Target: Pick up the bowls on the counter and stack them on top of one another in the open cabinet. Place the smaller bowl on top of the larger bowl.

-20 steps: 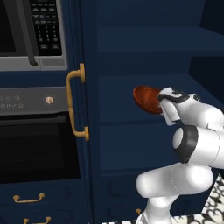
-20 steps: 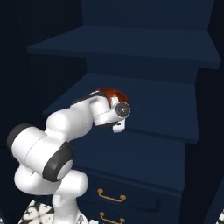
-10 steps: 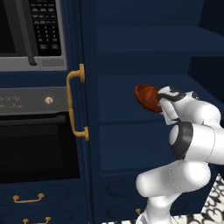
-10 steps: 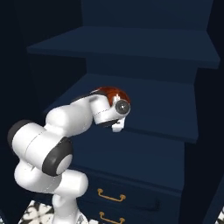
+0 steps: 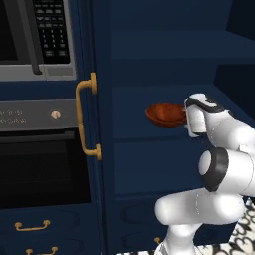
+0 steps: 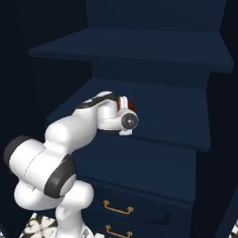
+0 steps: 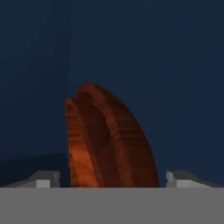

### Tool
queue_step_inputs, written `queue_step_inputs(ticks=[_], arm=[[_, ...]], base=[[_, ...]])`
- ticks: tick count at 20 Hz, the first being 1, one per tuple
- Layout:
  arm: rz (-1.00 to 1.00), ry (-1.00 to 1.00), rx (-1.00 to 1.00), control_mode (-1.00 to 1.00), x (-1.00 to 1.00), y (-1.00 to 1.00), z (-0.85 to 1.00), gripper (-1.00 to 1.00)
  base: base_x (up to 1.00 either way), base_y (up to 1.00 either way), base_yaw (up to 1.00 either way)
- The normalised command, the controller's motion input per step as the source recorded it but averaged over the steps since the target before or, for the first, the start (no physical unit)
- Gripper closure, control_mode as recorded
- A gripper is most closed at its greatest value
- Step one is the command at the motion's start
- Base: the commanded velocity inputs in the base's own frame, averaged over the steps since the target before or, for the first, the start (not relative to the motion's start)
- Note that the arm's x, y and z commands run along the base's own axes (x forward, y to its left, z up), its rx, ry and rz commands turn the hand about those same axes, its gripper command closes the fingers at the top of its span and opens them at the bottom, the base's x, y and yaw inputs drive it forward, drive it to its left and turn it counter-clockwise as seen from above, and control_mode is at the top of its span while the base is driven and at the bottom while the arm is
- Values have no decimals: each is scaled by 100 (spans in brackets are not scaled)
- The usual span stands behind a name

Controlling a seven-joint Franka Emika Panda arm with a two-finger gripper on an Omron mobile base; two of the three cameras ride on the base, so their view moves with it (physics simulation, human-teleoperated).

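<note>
Two nested bowls are standing at the end of the arm inside the cabinet, sitting level on the middle shelf in the left base view and poking out as a thin red sliver past the wrist in the right base view. The smaller bowl is sitting in the larger one, and two rims are showing in the hand view. The step in hand looks like backing the gripper away, and doing it well is probably a matter of keeping the fingertips clear of the rims until the hand is away from the stack; catching a rim is risking a drop or a tilt. The gripper is at the bowls: in the hand view the rims are running edge-on between the two grey fingertips, which are standing well apart on either side of them. Whether the pads are actually pressing on the bowl wall is hidden by the bottom of that view, though gaps are showing between the fingertips and the part of the bowls in sight, and the bowls are resting on the shelf.
</note>
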Motion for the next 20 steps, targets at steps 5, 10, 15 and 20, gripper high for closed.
queue_step_inputs(ticks=[5, 10, 15, 20], arm=[[0, -6, 0, -100, -75, 0, 59, -100], [0, 2, -2, -100, -99, 0, 81, -100], [0, 4, 0, -100, -100, -4, 86, -100], [0, 10, 0, -100, -100, -14, 80, -100]], base=[[0, 0, 0], [0, 0, 0], [0, 0, 0], [0, 0, 0]])
